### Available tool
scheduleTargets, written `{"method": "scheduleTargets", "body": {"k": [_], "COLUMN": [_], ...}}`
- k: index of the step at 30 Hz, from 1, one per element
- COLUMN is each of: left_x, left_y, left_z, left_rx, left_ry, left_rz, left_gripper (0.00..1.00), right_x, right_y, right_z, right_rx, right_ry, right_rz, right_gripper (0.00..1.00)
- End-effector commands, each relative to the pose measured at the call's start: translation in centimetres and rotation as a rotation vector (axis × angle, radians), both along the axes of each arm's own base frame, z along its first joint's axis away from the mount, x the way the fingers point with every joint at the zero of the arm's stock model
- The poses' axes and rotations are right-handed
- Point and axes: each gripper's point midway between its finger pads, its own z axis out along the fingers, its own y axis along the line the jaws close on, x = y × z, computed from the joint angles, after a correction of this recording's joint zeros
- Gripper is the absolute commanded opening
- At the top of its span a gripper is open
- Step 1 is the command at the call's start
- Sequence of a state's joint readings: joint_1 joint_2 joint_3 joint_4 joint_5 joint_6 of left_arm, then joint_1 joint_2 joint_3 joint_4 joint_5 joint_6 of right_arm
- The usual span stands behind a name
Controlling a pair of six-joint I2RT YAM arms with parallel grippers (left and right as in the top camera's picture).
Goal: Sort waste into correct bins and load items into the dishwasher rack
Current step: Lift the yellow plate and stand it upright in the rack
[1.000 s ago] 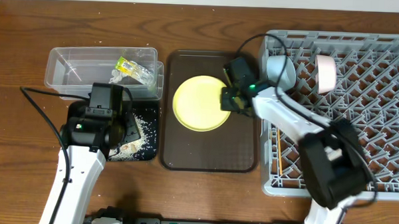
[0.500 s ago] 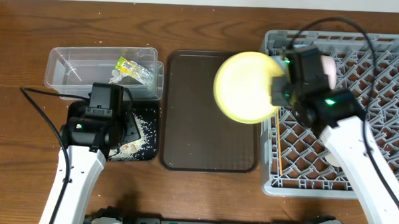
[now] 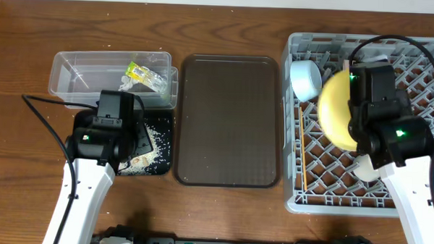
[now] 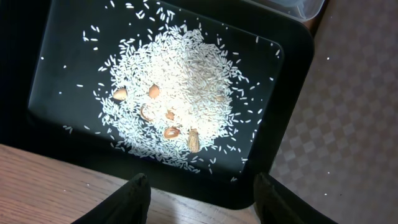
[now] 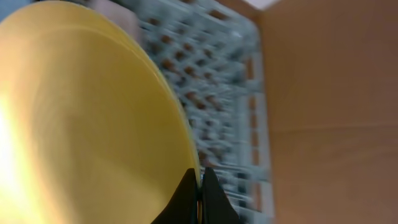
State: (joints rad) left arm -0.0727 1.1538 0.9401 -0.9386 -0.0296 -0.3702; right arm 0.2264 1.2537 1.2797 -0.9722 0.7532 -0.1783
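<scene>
The right hand point(image 5: 200, 186) is pinching the yellow plate point(image 3: 336, 112) by its rim and holding it on edge over the grey rack point(image 3: 421, 71), so I think it next needs lowering gently to stand in there, while the left hand point(image 4: 205, 196) is hanging open and empty above the black bin point(image 4: 56, 62).
</scene>
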Motion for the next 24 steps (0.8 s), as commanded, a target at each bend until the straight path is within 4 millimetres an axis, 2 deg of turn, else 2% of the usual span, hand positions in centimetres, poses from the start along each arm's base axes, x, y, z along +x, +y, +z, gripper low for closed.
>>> {"method": "scheduleTargets", "body": {"k": [1,4,9,13,21,23,24], "left_x": [0.1,0.1,0.1,0.1,0.1,0.1,0.1], "left_y": [0.2,0.2,0.2,0.2,0.2,0.2,0.2], "left_z": [0.3,0.3,0.3,0.3,0.3,0.3,0.3], "left_rx": [0.001,0.001,0.001,0.001,0.001,0.001,0.001], "left_ry": [-0.010,-0.010,-0.010,-0.010,-0.010,-0.010,-0.010], "left_rz": [0.014,0.014,0.014,0.014,0.014,0.014,0.014], "left_gripper": [0.57,0.57,0.57,0.57,0.57,0.57,0.57], "right_x": [-0.8,-0.6,-0.3,-0.3,0.0,0.1,0.2], "right_y": [-2.7,-2.5,-0.9,-0.3,1.5,2.1,2.7], "right_z": [1.2,0.2,-3.2,-5.0,-5.7,-6.0,-6.3], "right_rx": [-0.187,-0.158,-0.029,0.026,0.078,0.106,0.141], "right_ry": [0.047,0.054,0.135,0.157,0.160,0.166,0.173], "right_rz": [-0.073,-0.097,-0.071,-0.112,-0.072,-0.053,-0.035], "right_gripper": [0.01,0.01,0.01,0.01,0.02,0.08,0.19]}}
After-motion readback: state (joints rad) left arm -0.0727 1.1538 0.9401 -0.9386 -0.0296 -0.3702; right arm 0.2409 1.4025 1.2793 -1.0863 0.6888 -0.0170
